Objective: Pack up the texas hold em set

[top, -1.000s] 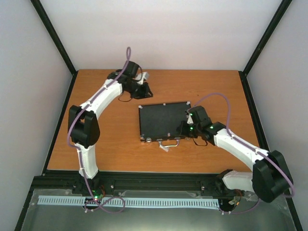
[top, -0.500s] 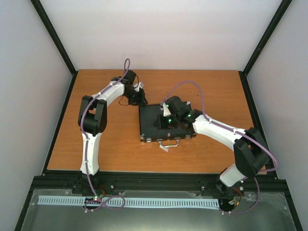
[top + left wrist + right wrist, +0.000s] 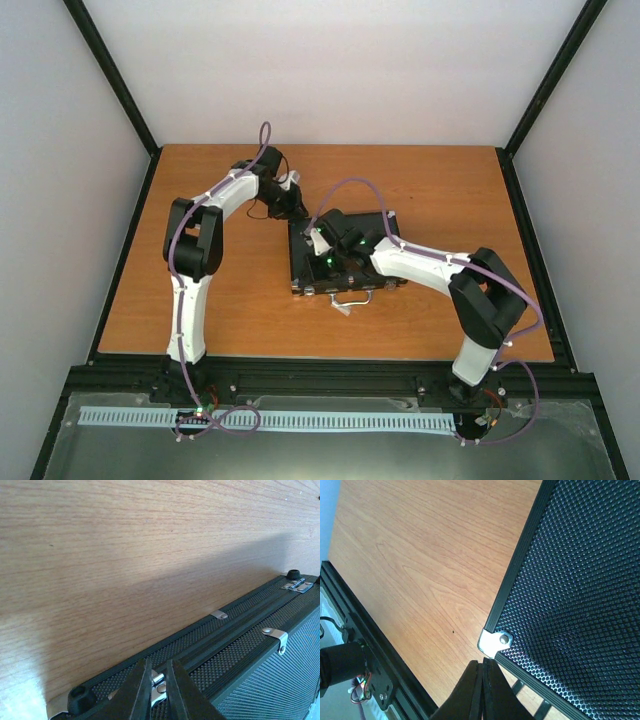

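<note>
The case (image 3: 303, 262) under the closed-up right gripper (image 3: 482, 667) was seen lid-down, no pieces outside it — only latching was judged outstanding, the left gripper (image 3: 158, 666) barely parted.

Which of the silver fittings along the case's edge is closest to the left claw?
The hinge between the left claw's fingertips; the rest sit farther along.

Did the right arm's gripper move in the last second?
Yes. The right gripper swept left across the lid of the black textured briefcase with silver corners, from its right edge to its left side.
</note>
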